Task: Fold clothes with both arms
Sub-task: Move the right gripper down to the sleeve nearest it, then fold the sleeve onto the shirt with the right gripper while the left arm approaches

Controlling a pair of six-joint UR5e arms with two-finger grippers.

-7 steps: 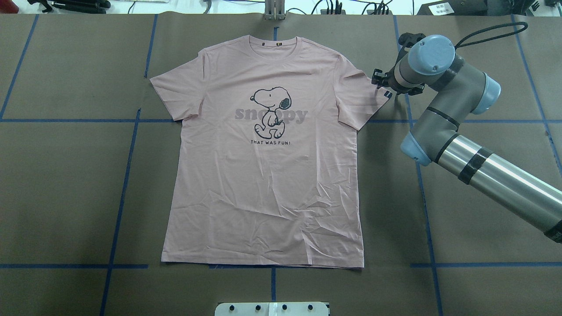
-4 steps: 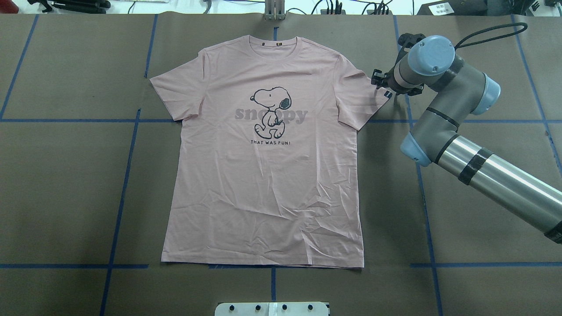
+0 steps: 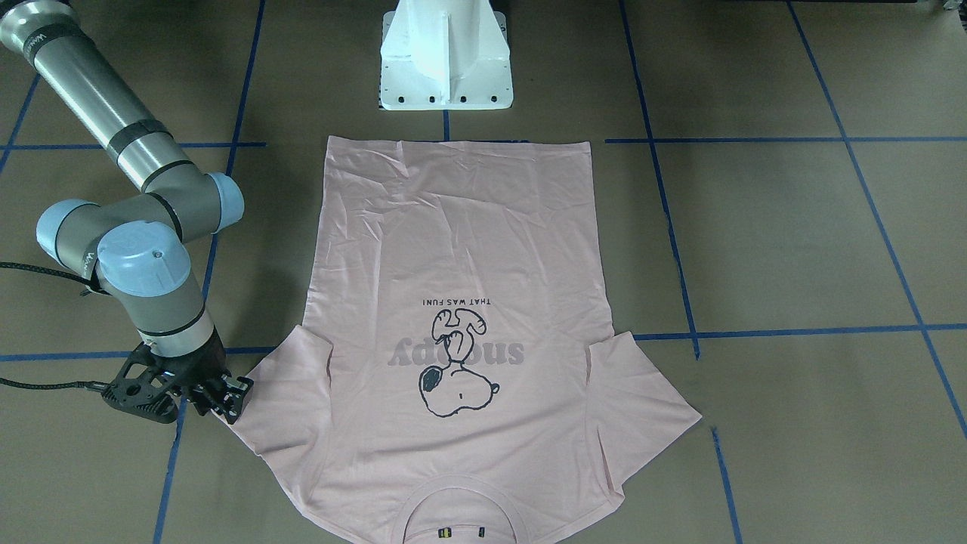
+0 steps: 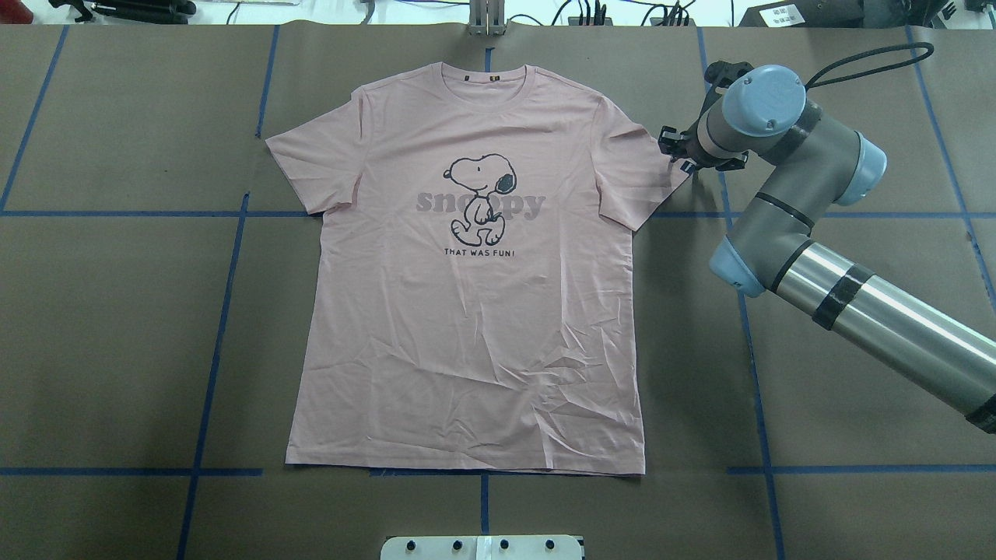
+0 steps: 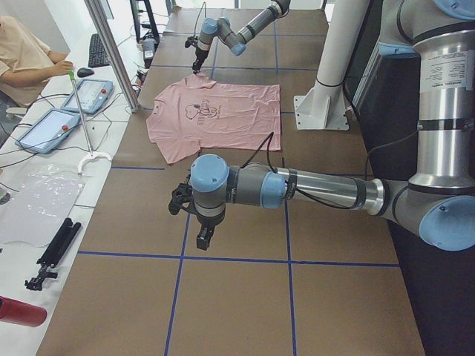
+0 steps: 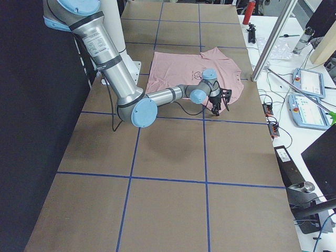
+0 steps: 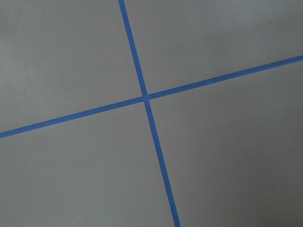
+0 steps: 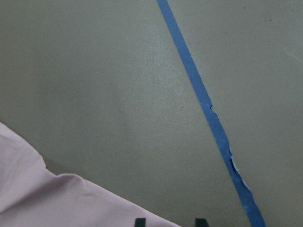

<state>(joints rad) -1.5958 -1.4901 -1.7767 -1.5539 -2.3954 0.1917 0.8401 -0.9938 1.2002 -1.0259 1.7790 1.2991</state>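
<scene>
closing on shirt [image 4: 467, 327] sleeve edge — right end effector [image 4: 677, 153]

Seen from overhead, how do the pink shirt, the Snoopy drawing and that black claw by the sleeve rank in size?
1. the T-shirt, largest by far
2. the Snoopy cartoon
3. the right gripper, smallest, though it is partly hidden from above
</scene>
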